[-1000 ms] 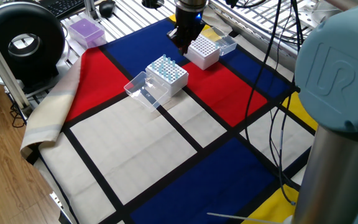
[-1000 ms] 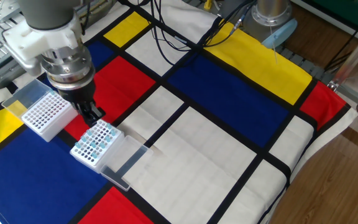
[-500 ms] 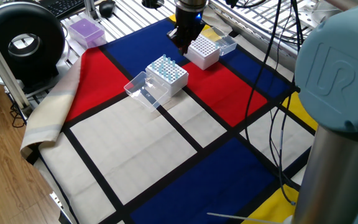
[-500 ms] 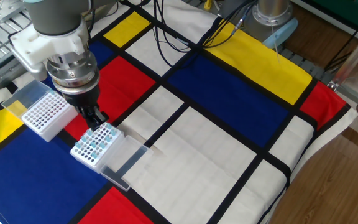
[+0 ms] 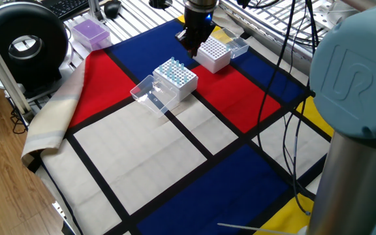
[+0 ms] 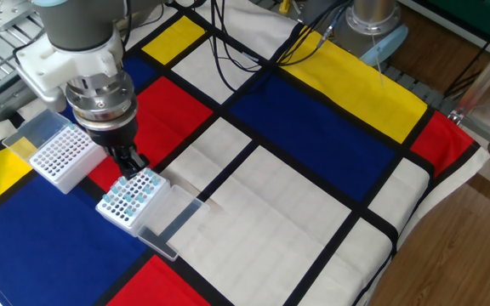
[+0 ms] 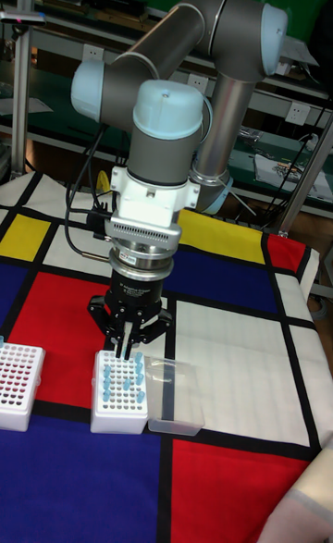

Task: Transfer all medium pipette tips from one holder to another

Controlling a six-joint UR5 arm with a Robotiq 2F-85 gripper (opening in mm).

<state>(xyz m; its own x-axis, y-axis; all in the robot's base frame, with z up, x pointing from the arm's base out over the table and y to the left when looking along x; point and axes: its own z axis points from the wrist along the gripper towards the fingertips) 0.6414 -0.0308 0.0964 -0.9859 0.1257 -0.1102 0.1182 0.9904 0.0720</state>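
A white rack (image 6: 130,197) with some pale blue medium pipette tips (image 7: 118,382) stands on the cloth, also in the one fixed view as the rack (image 5: 175,78). A second white rack (image 6: 60,155), the other holder (image 7: 18,386), shows rows of holes and one pale blue tip at its edge. My gripper (image 7: 127,347) points straight down over the far edge of the tip rack, its fingertips just above the tips. The fingers are nearly parallel, with a narrow gap between them. I cannot tell whether a tip is pinched between them. In the one fixed view the gripper (image 5: 191,47) hangs between the two racks.
A clear plastic lid (image 6: 170,219) lies against the tip rack's side. A purple box (image 5: 90,32) sits at the table's far corner beside a black round device (image 5: 21,42). Cables (image 6: 253,42) trail across the yellow and white squares.
Over the last second the gripper shifted slightly from beside the other rack toward the tip rack and lower. Since half a second ago it has hardly moved.
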